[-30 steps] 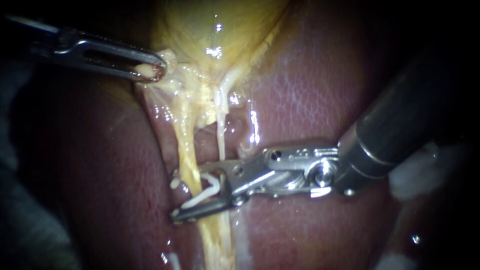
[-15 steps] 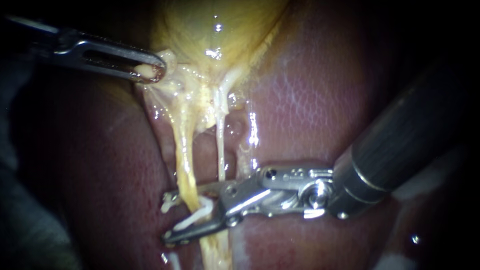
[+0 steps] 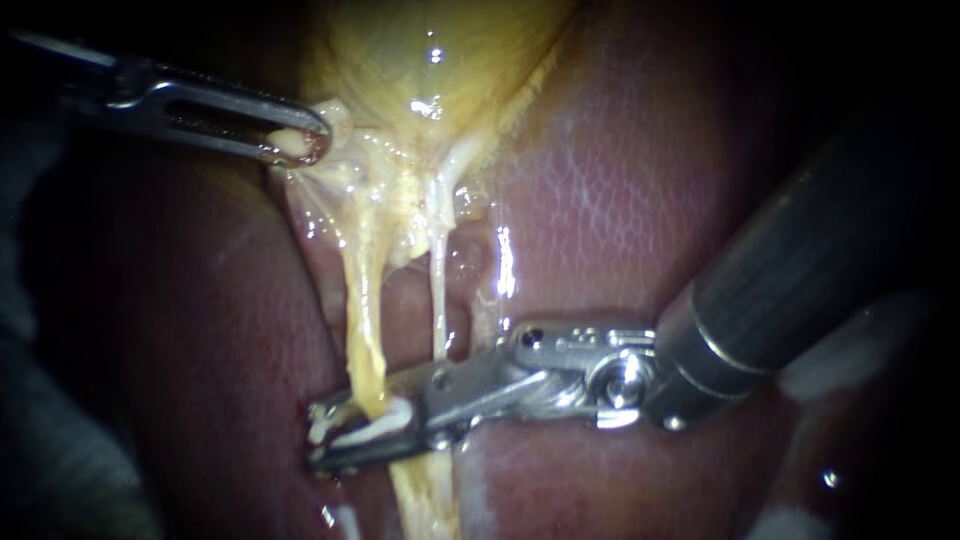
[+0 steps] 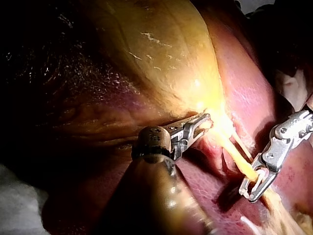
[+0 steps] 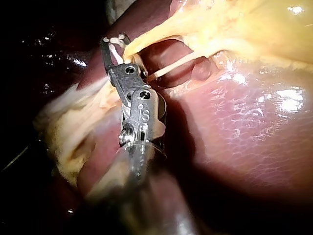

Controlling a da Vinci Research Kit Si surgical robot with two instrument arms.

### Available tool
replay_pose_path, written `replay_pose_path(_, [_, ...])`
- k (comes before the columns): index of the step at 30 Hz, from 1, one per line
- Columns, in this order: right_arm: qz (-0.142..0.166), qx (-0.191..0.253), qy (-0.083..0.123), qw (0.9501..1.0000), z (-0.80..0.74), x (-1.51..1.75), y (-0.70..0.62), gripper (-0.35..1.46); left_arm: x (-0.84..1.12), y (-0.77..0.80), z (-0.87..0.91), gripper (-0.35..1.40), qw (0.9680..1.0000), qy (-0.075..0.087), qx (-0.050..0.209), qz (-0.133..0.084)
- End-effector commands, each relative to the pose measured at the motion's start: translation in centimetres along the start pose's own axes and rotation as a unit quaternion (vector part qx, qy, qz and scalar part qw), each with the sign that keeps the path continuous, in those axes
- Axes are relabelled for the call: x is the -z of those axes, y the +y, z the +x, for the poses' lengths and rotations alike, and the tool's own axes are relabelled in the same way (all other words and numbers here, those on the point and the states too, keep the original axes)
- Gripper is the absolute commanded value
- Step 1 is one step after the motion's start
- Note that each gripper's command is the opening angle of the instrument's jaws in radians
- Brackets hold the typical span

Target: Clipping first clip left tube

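Observation:
Two tubes run down from the yellow gallbladder over the liver: a thicker yellow left tube and a thin pale right tube. My right instrument reaches across from the right, its jaws partly closed around the left tube with a white clip pressed between them. The right wrist view shows the same jaws and clip at the tube. My left instrument holds gallbladder tissue near the neck, pulled up and left; the left wrist view also shows its jaws.
Yellow fatty tissue continues below the clip. The right instrument's thick dark shaft covers the liver on the right. Pale gauze lies beyond the liver's edge.
The right instrument's jaws have slid further left across the left tube and partly closed, squeezing the white clip from a wide V to a narrower one. The left instrument has stayed put.

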Motion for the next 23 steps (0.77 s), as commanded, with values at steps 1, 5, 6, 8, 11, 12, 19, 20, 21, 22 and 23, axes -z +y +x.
replay_pose_path(1, [0.0, -0.001, -0.001, 1.0, 0.0, 0.0, -0.01, -0.15, 0.0, 0.0, 0.0, -0.35, 1.0, 0.0, 0.0, 0.0])
replay_pose_path(5, [0.008, -0.004, -0.003, 1.0, -0.01, 0.01, -0.01, -0.35, 0.0, 0.0, 0.0, -0.35, 1.0, 0.0, 0.0, 0.0])
replay_pose_path(6, [0.011, -0.01, -0.005, 0.9999, -0.01, 0.01, -0.01, -0.35, 0.0, 0.0, 0.0, -0.35, 1.0, 0.0, 0.0, 0.0])
replay_pose_path(8, [0.011, -0.022, -0.003, 0.9997, -0.02, 0.02, -0.01, -0.35, 0.0, 0.0, 0.0, -0.35, 1.0, 0.0, 0.0, 0.0])
replay_pose_path(11, [0.008, -0.025, -0.012, 0.9996, -0.03, 0.04, -0.02, -0.35, 0.0, 0.0, 0.0, -0.35, 1.0, 0.0, 0.0, 0.0])
replay_pose_path(12, [0.008, -0.024, -0.013, 0.9996, -0.04, 0.05, -0.02, -0.35, 0.0, 0.0, 0.0, -0.35, 1.0, 0.0, 0.0, 0.0])
replay_pose_path(19, [0.007, -0.024, -0.015, 0.9996, -0.05, 0.05, -0.01, -0.35, 0.0, 0.0, 0.0, -0.35, 1.0, 0.0, 0.0, 0.0])
replay_pose_path(20, [0.007, -0.024, -0.015, 0.9996, -0.05, 0.05, 0.0, -0.35, 0.0, 0.0, 0.0, -0.35, 1.0, 0.0, 0.0, 0.0])
replay_pose_path(21, [0.007, -0.024, -0.015, 0.9996, -0.05, 0.06, 0.0, -0.35, 0.0, -0.01, 0.0, -0.35, 1.0, 0.0, 0.0, 0.0])
replay_pose_path(22, [0.007, -0.024, -0.015, 0.9996, -0.05, 0.06, 0.0, -0.35, 0.0, -0.01, 0.0, -0.35, 1.0, 0.0, 0.0, 0.0])
replay_pose_path(23, [0.011, -0.024, -0.015, 0.9995, -0.05, 0.06, 0.01, -0.35, 0.0, -0.01, 0.0, -0.35, 1.0, 0.0, 0.0, 0.0])
